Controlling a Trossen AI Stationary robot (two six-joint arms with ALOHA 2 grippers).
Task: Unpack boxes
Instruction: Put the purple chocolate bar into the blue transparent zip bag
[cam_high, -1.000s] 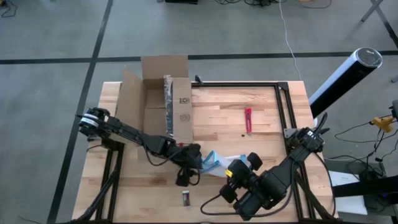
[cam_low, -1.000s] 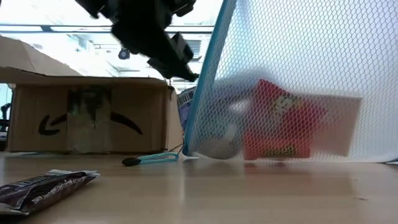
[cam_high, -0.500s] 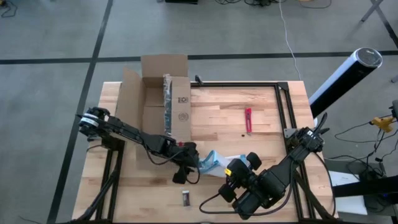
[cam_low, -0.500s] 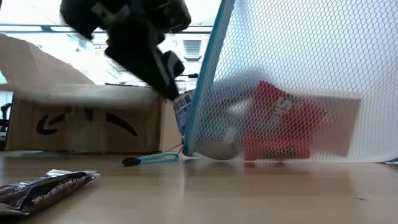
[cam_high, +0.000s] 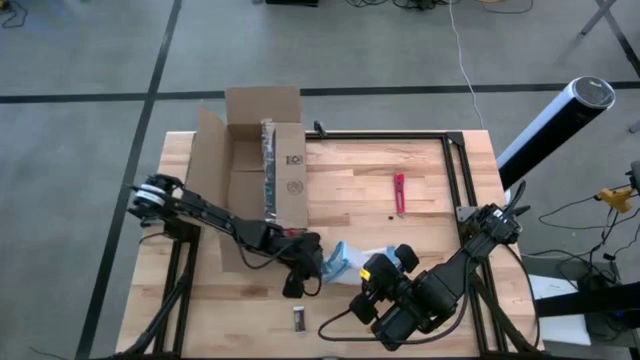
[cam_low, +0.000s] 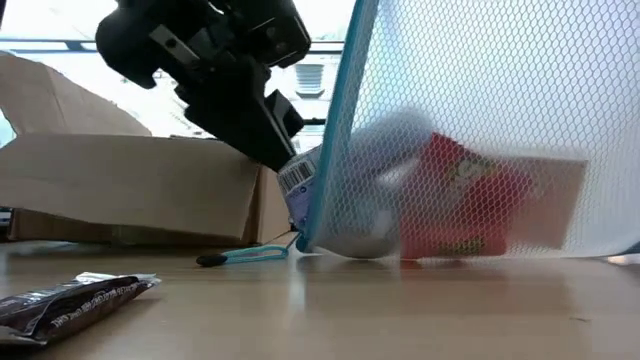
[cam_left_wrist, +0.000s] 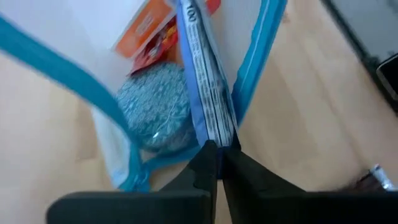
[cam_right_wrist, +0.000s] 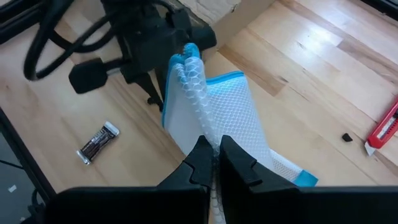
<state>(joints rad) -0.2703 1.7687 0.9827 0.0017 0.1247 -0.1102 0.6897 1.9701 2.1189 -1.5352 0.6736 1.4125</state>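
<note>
- High view: the box (cam_high: 258, 160) sat at the table's (cam_high: 420, 180) far-left part with its flaps spread and a dark strip lying inside along one wall. The left gripper (cam_high: 312, 258) was low over the wood just near the box's nearer corner, at the open end of a white mesh pouch (cam_high: 352, 259) with blue edges. The right gripper (cam_high: 372, 272) met the same pouch from the other side, near the front edge. A red cutter (cam_high: 399, 193) lay well apart toward the right, and a small dark wrapped bar (cam_high: 299, 317) lay near the front edge.
- Low view: the box (cam_low: 130, 190) stood behind the left gripper (cam_low: 283, 152), whose tip touched a barcoded packet (cam_low: 298, 180) at the pouch's (cam_low: 470, 120) blue seam. A red packet (cam_low: 460, 195) and a pale rounded item showed through the mesh. The dark bar (cam_low: 70, 300) lay in the foreground.
- Left wrist view: the fingers (cam_left_wrist: 202, 171) were pinched together on the blue-and-white packet (cam_left_wrist: 202, 81) sticking out of the pouch mouth, beside a blue scrubber-like ball (cam_left_wrist: 155, 115) and an orange packet (cam_left_wrist: 146, 34).
- Right wrist view: the fingers (cam_right_wrist: 200, 163) were clamped on a bunched fold of the pouch (cam_right_wrist: 214, 118), the left gripper (cam_right_wrist: 180, 50) at its far end. The cutter (cam_right_wrist: 384, 127) and the bar (cam_right_wrist: 97, 142) lay on the wood.
</note>
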